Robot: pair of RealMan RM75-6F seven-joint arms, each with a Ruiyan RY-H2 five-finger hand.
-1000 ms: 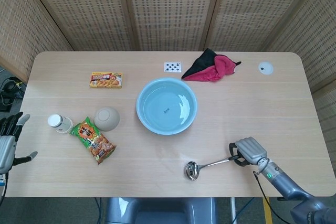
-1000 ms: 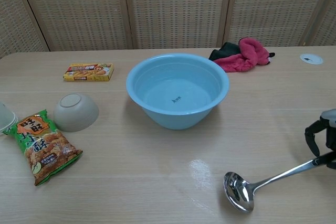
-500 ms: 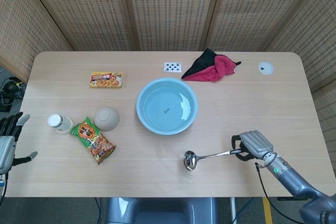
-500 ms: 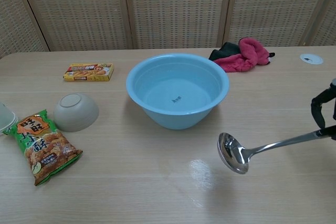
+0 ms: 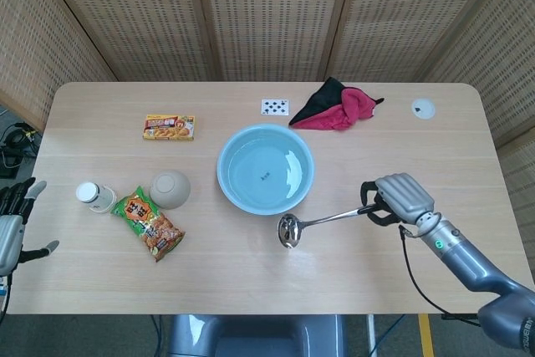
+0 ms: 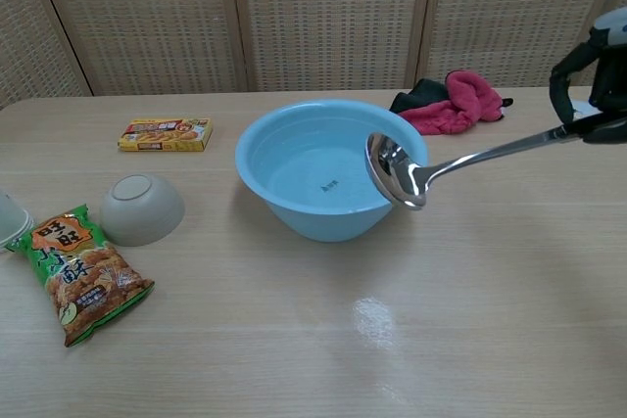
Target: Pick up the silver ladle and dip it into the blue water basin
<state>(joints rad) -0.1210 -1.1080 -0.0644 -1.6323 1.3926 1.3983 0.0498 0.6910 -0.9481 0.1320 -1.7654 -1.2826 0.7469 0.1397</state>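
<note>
- Now the right hand (image 5: pixel 399 199) has its fingers (image 6: pixel 563 73) clenched round the far end of the silver ladle (image 5: pixel 326 221), gripping the handle firmly.
- Over the last second the ladle has left the bench — a second ago its cup rested on the wood, half a second ago it hung low, and now it rides high, carried up and toward the middle.
- That means the pickup is done, I judge; only the dip remains.
- From the fingers the handle runs out leftward and slightly down, ending in the cup (image 6: pixel 394 171), which faces sideways.
- In the head view the cup hangs just beside the near right rim of the blue water basin (image 5: pixel 266 168), not yet over the water; the chest view shows it in front of the rim.
- The next move calls for carrying the cup over the rim, then lowering it.
- The left hand (image 5: pixel 10 232) waits at the bench's left edge — fingers spread, holding nothing.
</note>
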